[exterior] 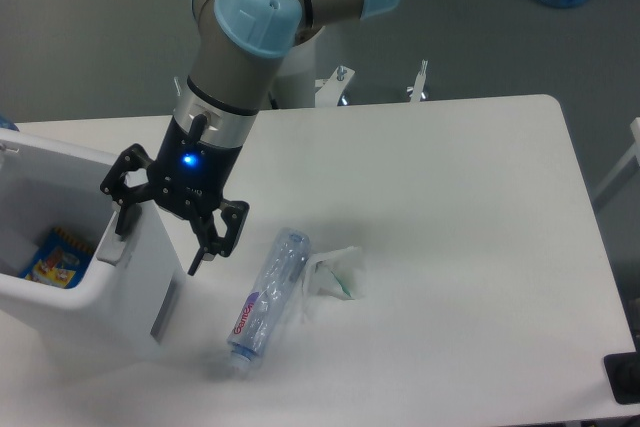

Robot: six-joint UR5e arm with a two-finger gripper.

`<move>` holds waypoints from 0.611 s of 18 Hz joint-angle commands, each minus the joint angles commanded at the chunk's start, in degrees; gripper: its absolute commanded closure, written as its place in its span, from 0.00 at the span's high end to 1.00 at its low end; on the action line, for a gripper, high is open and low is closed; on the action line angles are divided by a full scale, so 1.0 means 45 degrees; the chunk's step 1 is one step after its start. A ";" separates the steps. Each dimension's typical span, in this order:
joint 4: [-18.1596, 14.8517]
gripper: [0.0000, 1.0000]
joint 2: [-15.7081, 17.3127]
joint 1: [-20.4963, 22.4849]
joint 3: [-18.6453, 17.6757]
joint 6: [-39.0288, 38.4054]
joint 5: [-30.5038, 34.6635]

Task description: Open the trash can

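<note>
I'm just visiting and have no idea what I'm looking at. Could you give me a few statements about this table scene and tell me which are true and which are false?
1. The trash can is open, with a colourful packet visible inside. True.
2. The gripper is clamped on the plastic bottle. False: its fingers are spread and hold nothing, right by the trash can's rim.
3. The bottle lies on its side on the table. True.
4. The crumpled wrapper is inside the trash can. False: it lies on the table, right beside the bottle.
</note>
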 joint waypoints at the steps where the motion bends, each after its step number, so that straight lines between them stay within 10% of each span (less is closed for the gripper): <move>1: 0.0000 1.00 0.0020 0.0019 0.0059 0.0038 -0.0019; 11: 0.0429 1.00 -0.0078 0.1639 0.0235 0.1929 0.2062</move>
